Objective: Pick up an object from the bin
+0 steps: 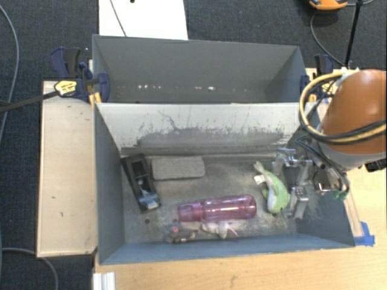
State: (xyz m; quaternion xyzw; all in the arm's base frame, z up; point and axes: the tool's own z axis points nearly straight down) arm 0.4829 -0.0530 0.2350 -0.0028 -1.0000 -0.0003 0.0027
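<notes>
Though close, green toy [276, 193] beside gripper [297, 189].

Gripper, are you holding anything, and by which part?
Cannot tell: the gripper sits right beside the curved green-and-white thing at the grey metal bin's right end, but no hold shows.

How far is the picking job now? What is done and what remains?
Done: the jaws are down inside the bin, at its right end. In hand: they are beside the green-and-white thing; a grip on it cannot be confirmed. Left: grasping and lifting; the pink bottle, grey block and black tool lie untouched.
</notes>
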